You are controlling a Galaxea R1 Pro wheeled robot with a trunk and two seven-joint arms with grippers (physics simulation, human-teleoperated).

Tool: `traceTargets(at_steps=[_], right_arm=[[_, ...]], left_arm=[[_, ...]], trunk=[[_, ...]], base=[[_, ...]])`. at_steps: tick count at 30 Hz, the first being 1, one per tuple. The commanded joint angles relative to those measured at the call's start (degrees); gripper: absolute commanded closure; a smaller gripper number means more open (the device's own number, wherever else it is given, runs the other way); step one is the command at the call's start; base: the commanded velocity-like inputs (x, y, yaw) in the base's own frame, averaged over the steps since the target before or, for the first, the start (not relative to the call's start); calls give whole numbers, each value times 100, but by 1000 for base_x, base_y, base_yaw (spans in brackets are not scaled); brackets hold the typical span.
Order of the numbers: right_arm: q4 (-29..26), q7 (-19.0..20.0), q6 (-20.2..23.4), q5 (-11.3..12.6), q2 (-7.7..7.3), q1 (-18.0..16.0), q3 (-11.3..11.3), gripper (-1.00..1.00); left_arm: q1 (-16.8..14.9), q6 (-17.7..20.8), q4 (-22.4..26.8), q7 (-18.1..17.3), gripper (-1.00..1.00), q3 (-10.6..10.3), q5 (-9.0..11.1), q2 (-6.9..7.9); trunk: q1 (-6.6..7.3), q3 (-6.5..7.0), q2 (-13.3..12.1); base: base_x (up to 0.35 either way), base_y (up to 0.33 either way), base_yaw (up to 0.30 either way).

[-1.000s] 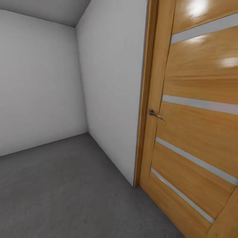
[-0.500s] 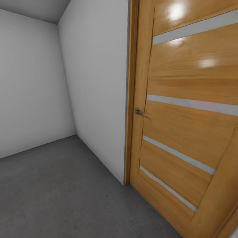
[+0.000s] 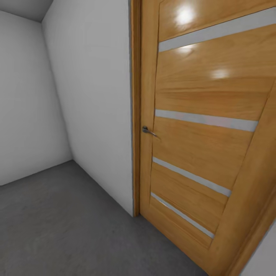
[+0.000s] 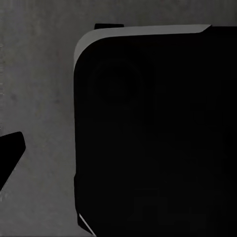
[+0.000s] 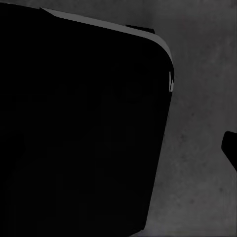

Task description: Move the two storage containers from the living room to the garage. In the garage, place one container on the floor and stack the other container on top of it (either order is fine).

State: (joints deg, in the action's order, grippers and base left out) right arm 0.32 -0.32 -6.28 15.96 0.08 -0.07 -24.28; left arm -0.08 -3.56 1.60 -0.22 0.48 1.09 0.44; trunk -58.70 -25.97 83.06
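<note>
I am in the garage, facing a wide wooden plank door (image 3: 199,153) with pale stripes and a metal handle (image 3: 147,131). The dark grey concrete floor (image 3: 69,222) spreads out in front of it. The two storage containers and the living room are out of view. In the left wrist view a dark fingertip (image 4: 10,153) pokes in at the edge over the floor (image 4: 39,74). Another dark fingertip (image 5: 229,148) sits at the edge of the right wrist view. Nothing shows between the fingers, and I cannot tell how the jaws stand.
Plain pale grey walls (image 3: 96,115) meet in a corner left of the door. The door frame (image 3: 136,115) juts out beside the wall. My own black body (image 4: 158,138) (image 5: 79,123) hangs just above the concrete in both wrist views.
The whole head picture has slid left, so the camera has turned right: the door now takes up more of the view and the wall corner sits nearer the left edge.
</note>
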Motion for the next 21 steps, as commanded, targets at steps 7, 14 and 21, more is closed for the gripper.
traceTargets(at_steps=[7,14,21], right_arm=[[4,-3,-22,56,1,-1,-50,-100],[4,-3,-22,56,1,-1,-50,-100],[4,-3,-22,56,1,-1,-50,-100]], left_arm=[[-1,2,-1,-20,-100,-4,14,0],[-1,4,-1,-22,-100,-4,14,0],[-1,-4,-1,-22,-100,-4,14,0]], trunk=[[-3,-4,2],[-3,-4,2],[-3,-4,2]], base=[[281,174,-246],[295,190,-246],[294,216,-246]])
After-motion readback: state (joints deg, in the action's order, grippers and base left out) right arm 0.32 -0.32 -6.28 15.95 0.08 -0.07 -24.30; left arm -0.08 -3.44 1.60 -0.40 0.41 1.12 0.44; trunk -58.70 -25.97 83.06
